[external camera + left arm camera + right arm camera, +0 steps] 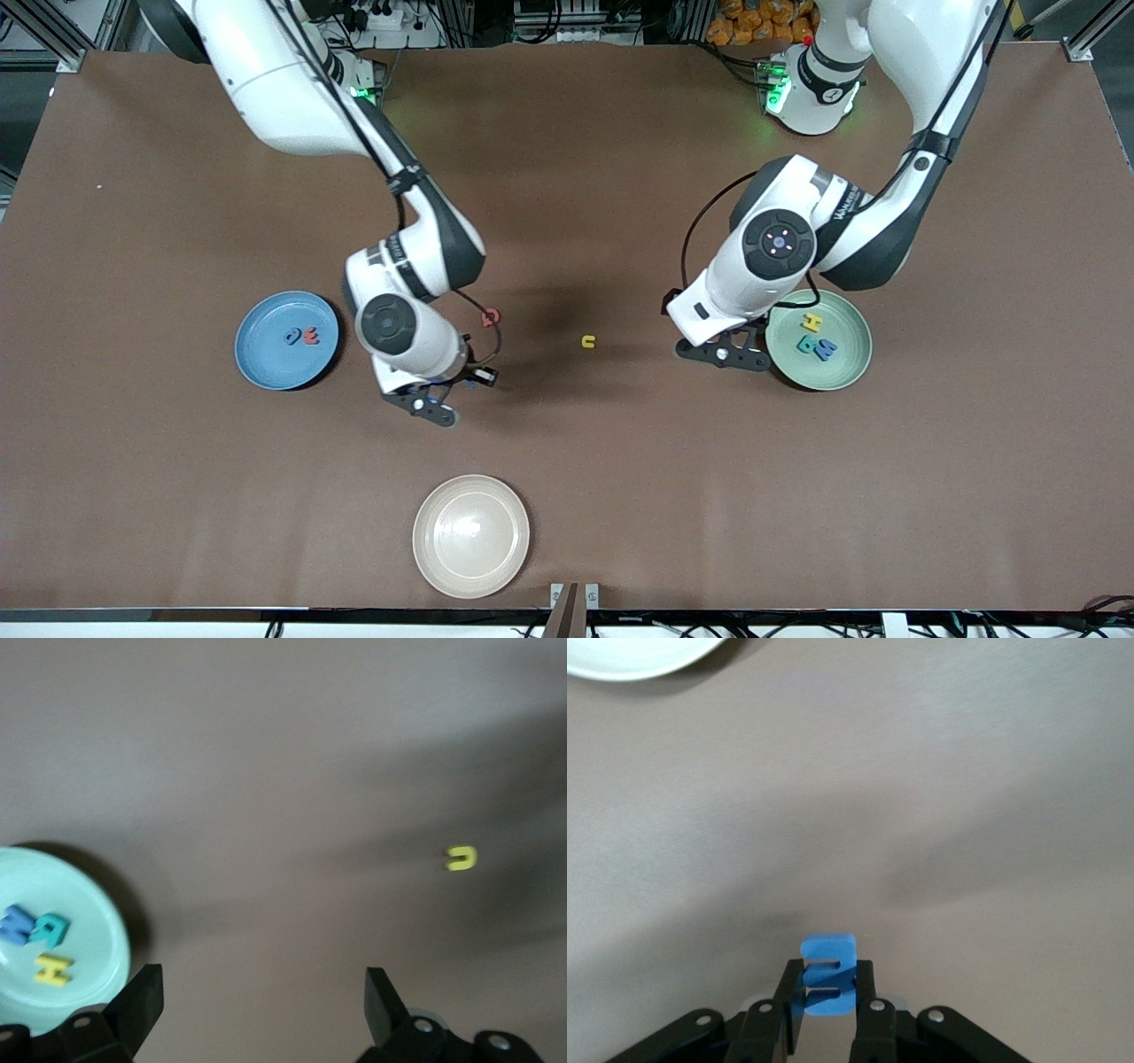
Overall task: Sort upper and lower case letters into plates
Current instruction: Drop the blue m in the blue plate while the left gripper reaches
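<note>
Blue letter (827,974) pinched upright between the right gripper (826,1010) fingers, up in the air over bare table beside the blue plate (266,368); liable to twist or slip from so narrow a grip, or to bounce off the shallow rim if let go from up high. Left gripper (261,997) spread wide and empty, high beside the mint plate (849,370), yellow letter (588,341) lying loose on the table between the arms, red letter (490,316) near the right arm, easily nudged by a careless sweep.

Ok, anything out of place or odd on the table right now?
Nothing damaged or spilled. Two letters still lie loose on the table: a red letter and a yellow letter. The right gripper holds a blue letter; the left gripper is open.
</note>
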Robot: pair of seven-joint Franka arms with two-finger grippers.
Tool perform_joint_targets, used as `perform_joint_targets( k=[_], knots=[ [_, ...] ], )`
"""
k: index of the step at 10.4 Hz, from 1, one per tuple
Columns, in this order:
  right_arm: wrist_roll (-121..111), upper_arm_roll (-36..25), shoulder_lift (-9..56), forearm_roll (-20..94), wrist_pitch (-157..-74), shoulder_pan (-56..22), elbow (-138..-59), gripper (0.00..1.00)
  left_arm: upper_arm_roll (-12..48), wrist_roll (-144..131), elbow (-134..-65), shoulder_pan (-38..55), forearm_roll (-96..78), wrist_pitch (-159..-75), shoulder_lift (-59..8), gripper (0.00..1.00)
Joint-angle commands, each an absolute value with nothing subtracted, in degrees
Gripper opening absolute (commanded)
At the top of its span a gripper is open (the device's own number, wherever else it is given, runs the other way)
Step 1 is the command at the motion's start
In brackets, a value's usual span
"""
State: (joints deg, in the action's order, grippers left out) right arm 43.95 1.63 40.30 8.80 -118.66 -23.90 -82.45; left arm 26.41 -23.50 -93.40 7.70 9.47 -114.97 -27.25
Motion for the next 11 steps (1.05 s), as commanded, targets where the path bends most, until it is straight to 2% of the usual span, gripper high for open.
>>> perform_joint_targets(
  k=[1, 3, 4, 6, 8, 11],
  knots=[
    [34.9, 2.9, 35.1, 12.1, -111.0, -16.7, -84.3, 0.0, 26.1, -24.3, -93.3, 12.5, 8.5, -121.6, -28.6, 1.0],
    [26.8, 3.0, 33.1, 12.2, -103.9, -10.4, -84.7, 0.0, 25.6, -23.3, -91.2, 18.2, 9.2, -126.3, -31.5, 1.0],
    [24.7, 2.9, 32.1, 12.2, -103.4, -8.9, -86.9, 0.0, 25.6, -22.2, -88.8, 20.5, 10.3, -128.1, -34.1, 1.0],
    [19.1, 2.7, 29.0, 12.1, -104.2, -5.4, -93.2, 0.0, 25.2, -15.7, -84.4, 25.5, 11.4, -132.9, -40.0, 1.0],
    [16.1, 2.3, 27.2, 11.3, -104.9, -3.0, -97.5, 0.0, 20.5, -14.0, -84.2, 32.3, 12.1, -142.2, -43.0, 1.0],
    [6.9, 2.3, 24.4, 10.0, -113.2, 2.7, -108.0, 0.0, 14.0, -3.5, -81.1, 39.5, 12.1, -150.7, -49.1, 1.0]
  ],
)
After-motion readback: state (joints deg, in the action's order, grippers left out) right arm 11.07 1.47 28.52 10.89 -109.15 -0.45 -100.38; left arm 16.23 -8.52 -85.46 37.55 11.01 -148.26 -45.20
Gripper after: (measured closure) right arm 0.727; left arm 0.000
